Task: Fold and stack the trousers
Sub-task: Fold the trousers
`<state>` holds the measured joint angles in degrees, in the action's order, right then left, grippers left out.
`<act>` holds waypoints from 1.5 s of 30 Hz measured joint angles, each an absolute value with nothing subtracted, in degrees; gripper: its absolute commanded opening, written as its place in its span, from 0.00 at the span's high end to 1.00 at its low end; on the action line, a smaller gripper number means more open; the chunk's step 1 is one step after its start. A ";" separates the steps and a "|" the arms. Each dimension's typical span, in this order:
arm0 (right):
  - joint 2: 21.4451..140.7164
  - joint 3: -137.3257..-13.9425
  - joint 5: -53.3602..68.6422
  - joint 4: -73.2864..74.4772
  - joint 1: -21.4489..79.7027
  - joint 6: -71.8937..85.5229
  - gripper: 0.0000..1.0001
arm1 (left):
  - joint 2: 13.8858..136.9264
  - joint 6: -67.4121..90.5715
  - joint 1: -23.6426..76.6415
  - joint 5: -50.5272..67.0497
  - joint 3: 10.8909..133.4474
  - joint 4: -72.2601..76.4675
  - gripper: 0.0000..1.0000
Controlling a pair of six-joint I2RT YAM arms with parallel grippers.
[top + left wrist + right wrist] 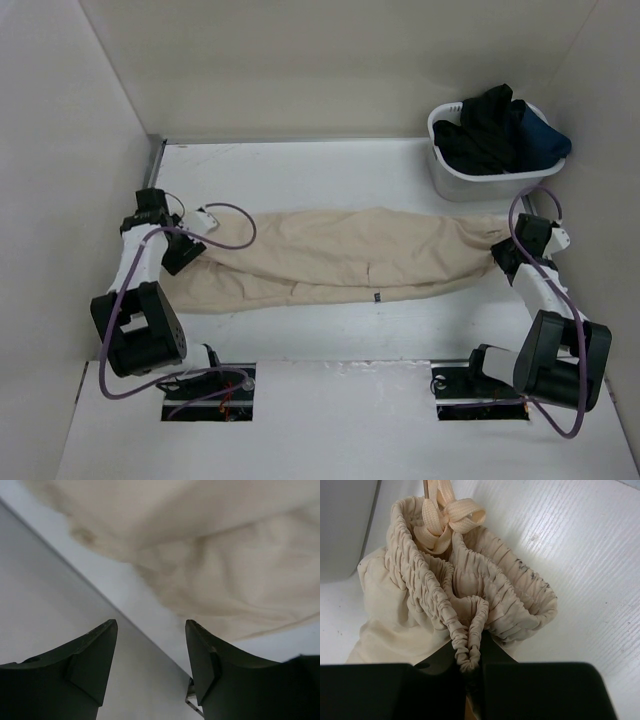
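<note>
The beige trousers [340,258] lie stretched left to right across the white table, waistband at the right, leg ends at the left. A small dark tag [378,296] sits on the near seam. My right gripper [503,256] is shut on the gathered elastic waistband [470,630], with the drawstring bow [445,517] beyond it. My left gripper [192,250] is open and empty, just off the leg ends; in the left wrist view the cloth [210,555] lies ahead of the spread fingers [200,650].
A white basket [480,180] holding dark clothes [500,130] stands at the back right, close behind my right arm. Walls enclose the table on the left, back and right. Purple cables loop around both arms.
</note>
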<state>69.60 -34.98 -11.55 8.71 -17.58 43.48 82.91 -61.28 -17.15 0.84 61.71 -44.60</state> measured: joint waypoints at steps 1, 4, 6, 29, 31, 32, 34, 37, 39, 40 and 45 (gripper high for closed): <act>69.60 -35.00 -11.57 8.75 -17.54 43.51 1.00 | 81.73 -62.48 -16.60 0.86 58.98 -44.38 0.42; 69.60 -35.18 -11.88 9.10 -17.32 43.64 1.00 | 81.73 -64.27 -14.11 1.10 55.35 -42.87 0.43; 69.60 -35.29 -12.45 9.58 -16.99 43.99 1.00 | 83.24 -64.82 -12.49 1.17 55.35 -41.15 0.44; 64.49 -34.65 -14.06 13.28 -18.50 45.93 1.00 | 91.37 -66.32 -14.52 -0.58 55.75 -34.70 1.00; 63.88 -34.65 -13.89 14.00 -19.44 46.00 1.00 | 89.06 -67.18 -17.26 0.69 56.77 -35.35 1.00; 63.66 -34.65 -13.89 14.61 -20.12 46.15 1.00 | 87.31 -67.99 -18.87 1.28 57.89 -36.21 1.00; 63.29 -34.65 -13.67 16.05 -22.04 46.37 1.00 | 83.53 -70.22 -21.87 2.55 61.12 -38.89 1.00; 62.98 -34.65 -12.82 18.09 -24.40 46.48 1.00 | 77.58 -74.70 -25.10 4.25 63.72 -43.86 1.00; 62.63 -34.65 -12.73 18.65 -25.10 46.24 1.00 | 74.41 -77.87 -25.93 4.40 62.37 -47.64 1.00; 62.52 -34.65 -12.78 18.81 -25.23 46.00 1.00 | 73.25 -79.33 -26.09 4.27 61.08 -49.69 1.00; 62.52 -34.68 -12.82 18.98 -25.63 44.73 1.00 | 72.14 -83.57 -26.17 2.79 56.42 -58.92 1.00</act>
